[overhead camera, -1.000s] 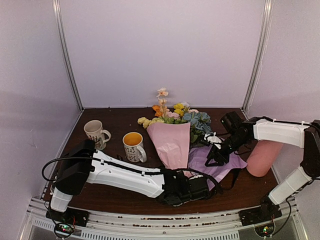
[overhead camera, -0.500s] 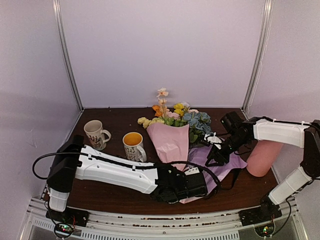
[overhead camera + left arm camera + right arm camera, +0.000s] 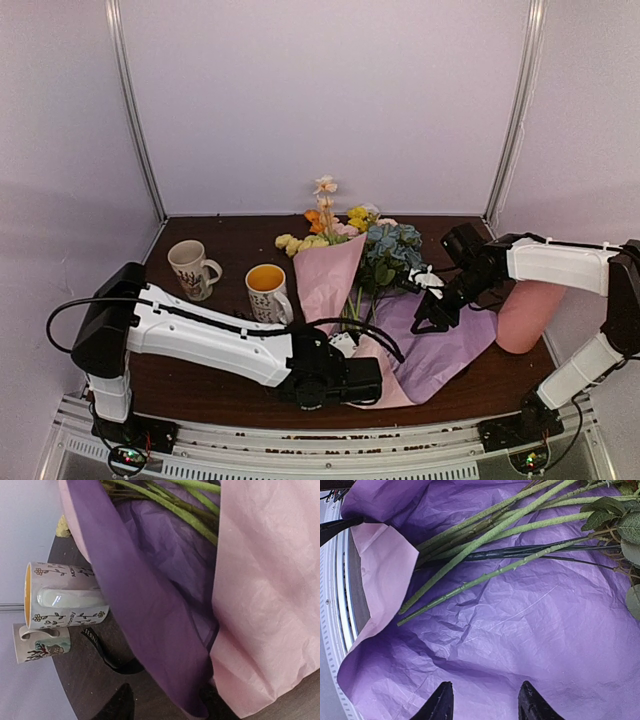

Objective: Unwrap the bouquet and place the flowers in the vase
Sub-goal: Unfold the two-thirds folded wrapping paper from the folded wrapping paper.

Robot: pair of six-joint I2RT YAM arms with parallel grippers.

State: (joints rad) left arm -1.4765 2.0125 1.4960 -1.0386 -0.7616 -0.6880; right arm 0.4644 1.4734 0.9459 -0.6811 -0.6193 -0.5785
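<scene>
Top external view: compared with a second ago, the wrapping of the bouquet (image 3: pixel 345 275) has fallen open, green stems (image 3: pixel 485 535) now lie bare on the purple sheet (image 3: pixel 440 345), and the left gripper (image 3: pixel 372 384) has drawn back. The bouquet lies just beyond this gripper, with a paper corner over one finger. The gripper's jaws stand apart, pinching nothing. The right gripper (image 3: pixel 428 318), half open and empty, is over the purple sheet, with the stems just ahead.

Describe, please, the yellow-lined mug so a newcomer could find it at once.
Start on the left half of the dark wooden table, where two white patterned mugs stand. It is the mug nearer the bouquet. Unlike the other mug, its inside is bright yellow-orange.
</scene>
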